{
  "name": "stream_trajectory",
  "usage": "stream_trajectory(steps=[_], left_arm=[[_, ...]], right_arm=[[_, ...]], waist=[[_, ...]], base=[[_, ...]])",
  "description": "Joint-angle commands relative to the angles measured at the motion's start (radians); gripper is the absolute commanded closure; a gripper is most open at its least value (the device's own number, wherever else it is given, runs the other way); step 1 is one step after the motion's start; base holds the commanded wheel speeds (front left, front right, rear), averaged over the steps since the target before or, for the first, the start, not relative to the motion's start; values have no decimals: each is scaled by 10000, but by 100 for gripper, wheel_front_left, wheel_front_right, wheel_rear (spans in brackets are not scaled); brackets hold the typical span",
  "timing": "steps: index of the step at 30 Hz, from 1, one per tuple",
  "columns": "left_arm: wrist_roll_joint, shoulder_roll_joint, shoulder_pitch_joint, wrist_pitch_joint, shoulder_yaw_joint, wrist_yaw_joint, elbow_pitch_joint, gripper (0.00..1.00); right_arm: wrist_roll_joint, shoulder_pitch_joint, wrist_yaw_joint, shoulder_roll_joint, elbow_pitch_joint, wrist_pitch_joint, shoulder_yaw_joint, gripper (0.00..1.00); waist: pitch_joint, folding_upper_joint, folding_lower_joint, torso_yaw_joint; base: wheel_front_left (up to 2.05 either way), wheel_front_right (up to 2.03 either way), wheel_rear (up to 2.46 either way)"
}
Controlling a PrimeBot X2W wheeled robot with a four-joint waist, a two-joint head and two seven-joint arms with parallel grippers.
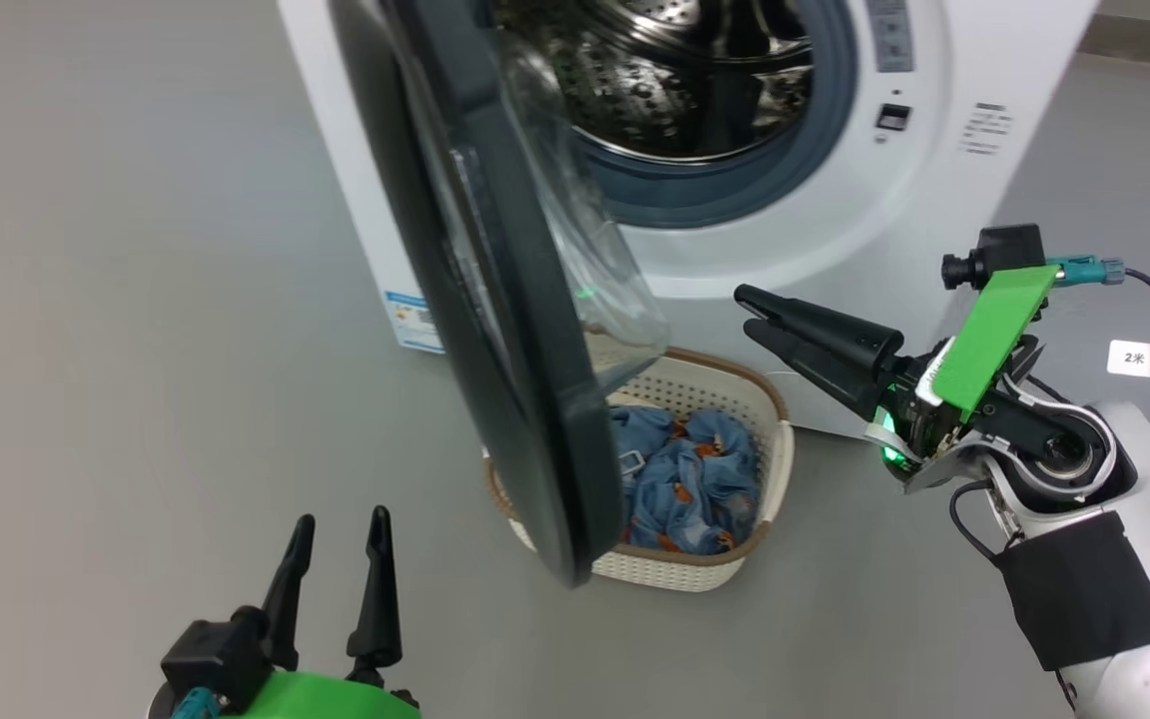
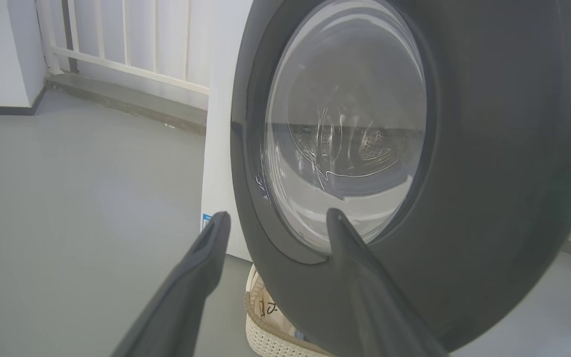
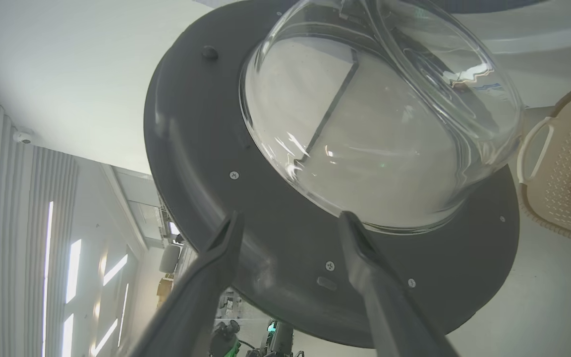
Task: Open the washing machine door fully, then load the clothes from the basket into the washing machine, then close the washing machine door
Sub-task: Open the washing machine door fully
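The washing machine (image 1: 835, 240) stands at the top of the head view, its steel drum (image 1: 675, 70) exposed. The washing machine door (image 1: 495, 330) hangs partly open, edge-on toward me, its glass bowl facing right. Under its lower edge the basket (image 1: 725, 384) sits on the floor with the blue printed clothes (image 1: 690, 479) inside. My right gripper (image 1: 745, 310) is open, right of the door, pointing at its inner face (image 3: 275, 238) with nothing between the fingers (image 3: 291, 215). My left gripper (image 1: 340, 519) is open and empty at the lower left, facing the door's outer side (image 2: 488, 148).
Grey floor spreads left and in front of the machine. A blue label sticker (image 1: 413, 320) sits low on the machine front. A white railing and wall (image 2: 117, 44) run behind the machine. A tagged black cable (image 1: 1137, 357) loops by my right wrist.
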Motion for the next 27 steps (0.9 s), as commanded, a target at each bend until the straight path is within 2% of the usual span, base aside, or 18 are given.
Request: stream_trajectory(steps=[1, 9, 17, 18, 21, 27], left_arm=[[186, 87, -388, -65, 360, -47, -193, 0], [326, 87, -373, -65, 516, -106, -166, 0], [459, 87, -286, -65, 776, -70, -261, 0], [459, 87, -286, -65, 776, -70, -261, 0], [532, 87, -214, -65, 873, -52, -331, 0], [605, 87, -161, -65, 999, -24, -437, 0]], right_arm=[[-171, 105, 60, -3, -502, -141, 27, 0], [-948, 936, 60, -357, -2067, -1403, 63, 0], [-2069, 1889, 60, -1158, -3312, -3740, 400, 0], [-2069, 1889, 60, -1158, -3312, -3740, 400, 0], [-2092, 2227, 60, -1351, -3804, -4719, 551, 0], [-3027, 2852, 60, -2296, -4165, -6824, 1309, 0]], waist=[[-67, 0, -1, -525], [-247, 0, -1, -1353], [-325, 0, -1, -1961], [-325, 0, -1, -1961], [-323, 0, -1, -2172], [-311, 0, -1, -2548]], base=[[0, 0, 0], [0, 0, 0], [0, 0, 0], [0, 0, 0], [0, 0, 0], [0, 0, 0]])
